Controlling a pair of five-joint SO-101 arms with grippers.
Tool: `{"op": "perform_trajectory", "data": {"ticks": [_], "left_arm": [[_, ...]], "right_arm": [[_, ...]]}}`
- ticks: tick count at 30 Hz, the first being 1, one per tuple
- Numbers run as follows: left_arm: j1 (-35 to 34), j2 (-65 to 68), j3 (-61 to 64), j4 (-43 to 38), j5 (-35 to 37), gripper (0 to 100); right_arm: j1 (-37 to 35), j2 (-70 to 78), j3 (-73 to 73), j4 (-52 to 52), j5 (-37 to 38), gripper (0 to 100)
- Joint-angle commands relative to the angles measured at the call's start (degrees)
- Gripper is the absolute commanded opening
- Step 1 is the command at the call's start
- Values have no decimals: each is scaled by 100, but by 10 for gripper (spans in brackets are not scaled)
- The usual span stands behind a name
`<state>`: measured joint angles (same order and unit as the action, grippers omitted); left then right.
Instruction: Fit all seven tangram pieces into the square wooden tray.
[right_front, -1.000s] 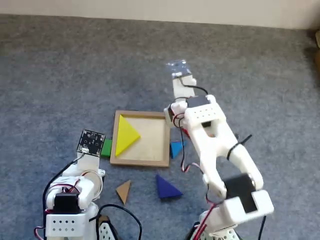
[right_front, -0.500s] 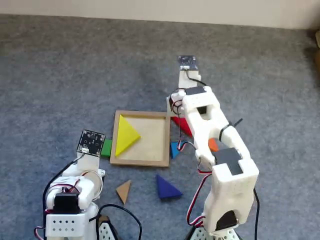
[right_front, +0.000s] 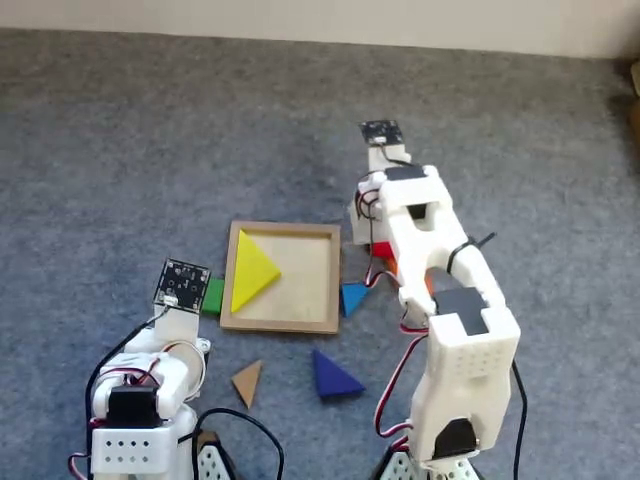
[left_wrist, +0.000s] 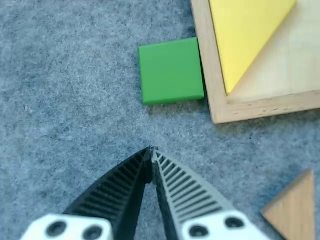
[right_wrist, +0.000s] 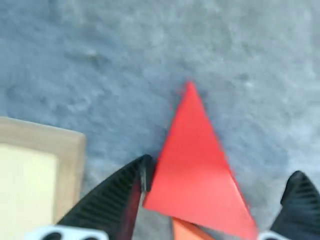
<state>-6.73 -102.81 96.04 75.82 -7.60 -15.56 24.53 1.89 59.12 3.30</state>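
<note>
Right fingers (right_wrist: 120, 195) wide astride red triangle (right_wrist: 197, 165) beside tray (right_wrist: 67, 150) edge; left fingers (left_wrist: 127, 187) together, empty.

Softly and evenly lit, fairly bright, with muted contrast. Broad, diffuse shadow on the carpet (right_front: 318, 175) just beyond the tray (right_front: 280, 324), off its far right corner. Thin, darker shadow along the tray's near rim.

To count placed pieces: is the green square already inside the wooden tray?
No, the green square lies on the carpet, outside the tray frame.
</note>
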Motion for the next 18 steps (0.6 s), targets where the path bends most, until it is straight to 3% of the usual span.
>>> {"op": "perform_trajectory", "data": {"ticks": [1,4,13,18], "left_arm": [[-75,-207,119,26,-9,6],[-75,-207,119,26,-9,6],[-75,-207,119,26,-9,6],[-75,-207,119,26,-9,6]], "right_arm": [[145,-92,-743,532,114,389],[136,-84,-1182,892,167,391],[-84,-40,-1675,1349,1644,391],[-180,277,-1525,1367,1846,391]]}}
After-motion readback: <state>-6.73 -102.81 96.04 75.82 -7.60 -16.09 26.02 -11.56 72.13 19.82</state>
